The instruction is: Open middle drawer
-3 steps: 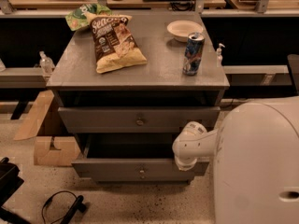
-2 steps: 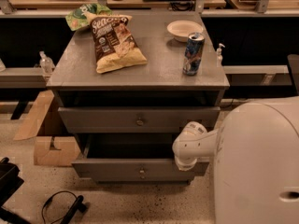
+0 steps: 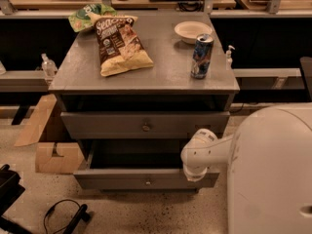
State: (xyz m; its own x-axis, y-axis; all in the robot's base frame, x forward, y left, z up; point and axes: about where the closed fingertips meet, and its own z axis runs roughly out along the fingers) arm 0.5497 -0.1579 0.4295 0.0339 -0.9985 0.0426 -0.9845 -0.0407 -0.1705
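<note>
Nearest, to the right of the middle drawer [image 3: 122, 179], stands the robot's white body [image 3: 273, 179]. Its arm reaches to the right end of that drawer's front, where the gripper [image 3: 195, 172] sits against the upper edge; whether it is released or clenched I cannot tell. The middle drawer is the lower of the two fronts that show, and it is already pulled out some way from the cabinet. I judge it a stiff, rigid box that slides straight and wants a steady, level pull, and probably it is not heavy. The small round knob [image 3: 147, 182] at the centre of the front is the proper place to take hold, though so small a knob may slip. Its interior, as far as the shadow lets me see, holds nothing. Just above the middle drawer is the upper drawer [image 3: 112, 126]. Higher and farther, the bench [image 3: 165, 72] carries a chip bag [image 3: 119, 45] lying flat, an upright can [image 3: 202, 56], a white bowl [image 3: 192, 30] whose content I cannot tell, and a green bag [image 3: 90, 14].
</note>
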